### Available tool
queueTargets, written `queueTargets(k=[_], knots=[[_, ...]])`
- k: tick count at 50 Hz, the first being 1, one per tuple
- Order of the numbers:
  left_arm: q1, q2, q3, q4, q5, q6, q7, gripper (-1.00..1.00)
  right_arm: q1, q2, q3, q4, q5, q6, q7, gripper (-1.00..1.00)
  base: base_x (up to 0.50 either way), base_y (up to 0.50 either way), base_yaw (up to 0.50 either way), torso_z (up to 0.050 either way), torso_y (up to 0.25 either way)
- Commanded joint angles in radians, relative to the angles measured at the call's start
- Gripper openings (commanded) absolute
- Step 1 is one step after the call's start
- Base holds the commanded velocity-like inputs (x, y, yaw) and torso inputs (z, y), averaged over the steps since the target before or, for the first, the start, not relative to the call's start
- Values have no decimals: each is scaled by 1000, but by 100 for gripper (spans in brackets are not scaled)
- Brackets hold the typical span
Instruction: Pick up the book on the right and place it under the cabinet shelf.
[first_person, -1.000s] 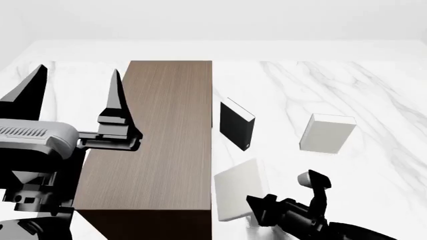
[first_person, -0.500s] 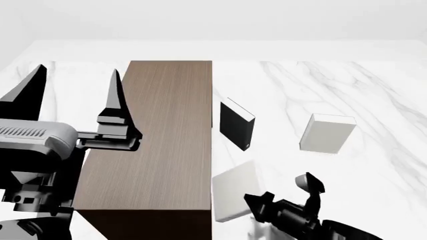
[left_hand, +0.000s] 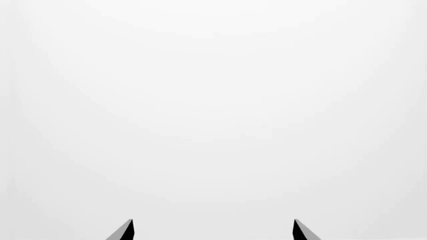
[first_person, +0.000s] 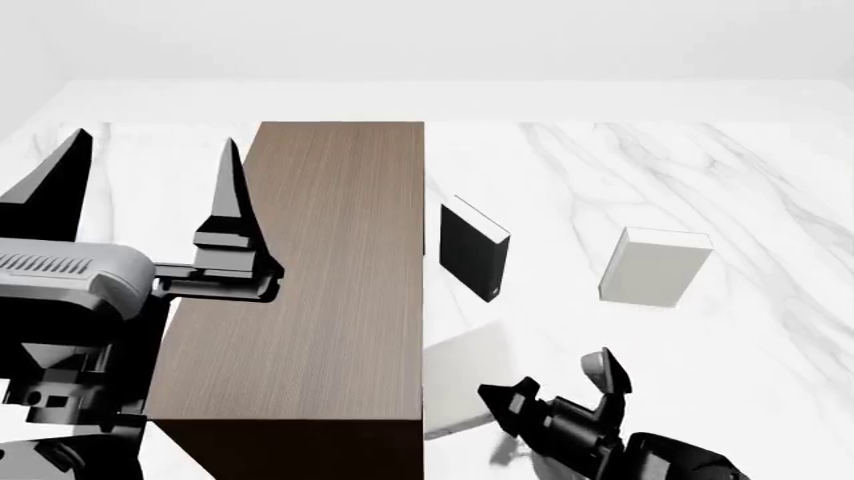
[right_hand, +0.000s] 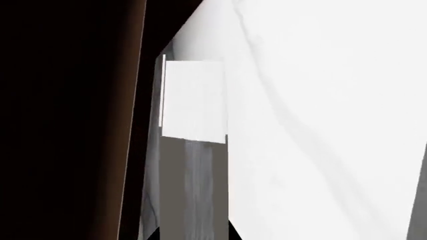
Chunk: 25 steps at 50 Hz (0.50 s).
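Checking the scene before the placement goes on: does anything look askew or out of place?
Only the thin book: it sits tilted against the side of the cabinet, its left edge hidden there, beside the right gripper. The black book and thicker pale book stand upright.

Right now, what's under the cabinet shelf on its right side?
The book is sliding in at the cabinet shelf's right edge, its left part already hidden beneath. The right gripper is at its outer edge. The rest of the underside is covered by the cabinet top.
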Motion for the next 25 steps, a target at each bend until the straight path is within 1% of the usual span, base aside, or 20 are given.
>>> queueTargets(k=[1, 11, 21, 22, 25], knots=[[0, -5, 1, 2, -4, 2, -6, 100, 12, -54, -89, 134, -108, 19, -9, -100, 0, 0, 3, 0, 0], [-3, -10, -2, 7, -14, -1, -14, 100, 27, -86, -125, 221, -141, 30, -32, -100, 0, 0, 3, 0, 0], [-3, -14, -3, 9, -20, 0, -18, 100, 39, -104, -164, 251, -193, 18, -30, -100, 0, 1, 4, 0, -4], [-3, -14, -3, 9, -21, 1, -18, 100, 37, -101, -166, 240, -197, 15, -23, 100, 11, 3, 5, 0, -12], [-3, -15, -3, 8, -22, 3, -19, 100, 30, -91, -169, 210, -205, 10, -6, 100, 0, 0, 0, 0, -11]])
